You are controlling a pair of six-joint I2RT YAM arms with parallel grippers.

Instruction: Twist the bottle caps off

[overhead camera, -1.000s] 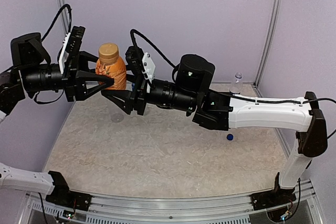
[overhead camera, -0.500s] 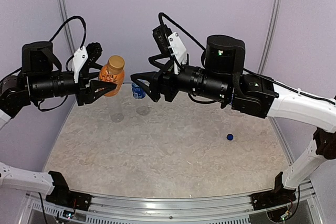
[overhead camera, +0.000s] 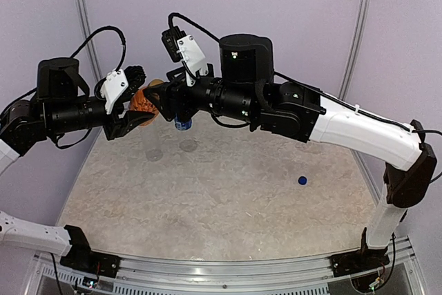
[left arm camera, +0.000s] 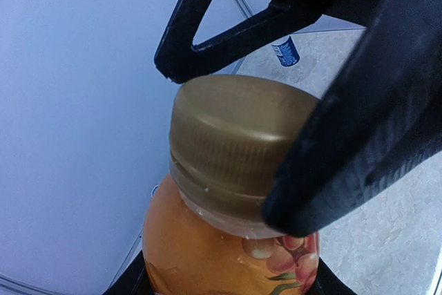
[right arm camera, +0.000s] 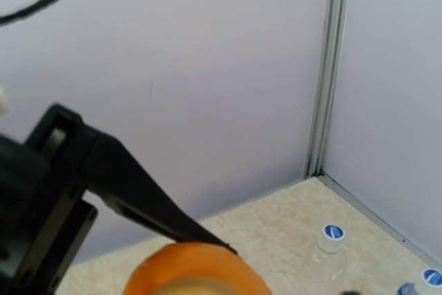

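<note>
My left gripper is shut on the short bottle with orange contents and holds it in the air, tilted towards the right arm. In the left wrist view its orange-brown cap sits on the bottle. My right gripper is open, with one jaw on each side of that cap. One of its fingers overlaps the cap's right side and the other is just above its top left edge. In the right wrist view the bottle shows blurred at the bottom edge.
A blue-labelled bottle stands at the back of the table, with a clear bottle beside it. A loose blue cap lies at the right. The right wrist view shows a blue-capped bottle near the corner post.
The right arm has swung left and brought its open jaws around the orange bottle's cap. The left gripper has tilted the bottle over towards it.
</note>
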